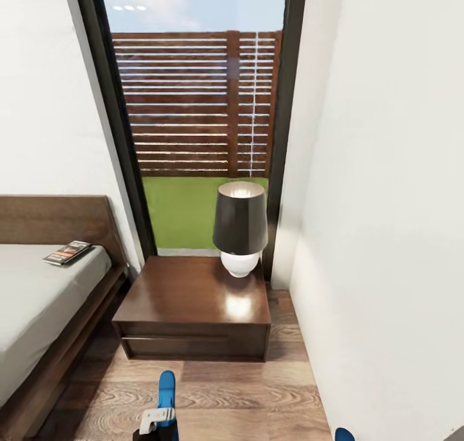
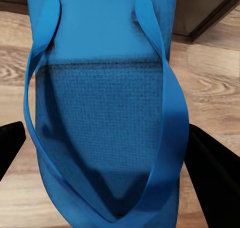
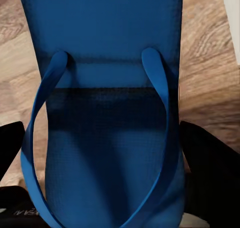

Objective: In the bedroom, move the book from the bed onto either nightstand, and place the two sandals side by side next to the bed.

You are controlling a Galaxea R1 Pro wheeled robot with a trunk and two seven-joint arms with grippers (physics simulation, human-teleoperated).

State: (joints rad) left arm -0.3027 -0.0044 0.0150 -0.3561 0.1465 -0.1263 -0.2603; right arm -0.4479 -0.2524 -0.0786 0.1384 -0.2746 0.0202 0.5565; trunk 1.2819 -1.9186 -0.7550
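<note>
My left claw (image 2: 107, 153) has a blue sandal (image 2: 105, 113) clamped between its black fingers (image 2: 212, 168), straps facing the wrist camera, held above the plank floor (image 2: 210, 78). My right claw (image 3: 107, 158) grips the other sandal (image 3: 105, 88) the same way, fingers (image 3: 210, 168) at its edges. From the head I see the left sandal's tip (image 1: 167, 389) low in front of the nightstand (image 1: 193, 302), which carries a lamp (image 1: 240, 225). The book (image 1: 67, 252) lies on the bed (image 1: 38, 299) by the headboard.
</note>
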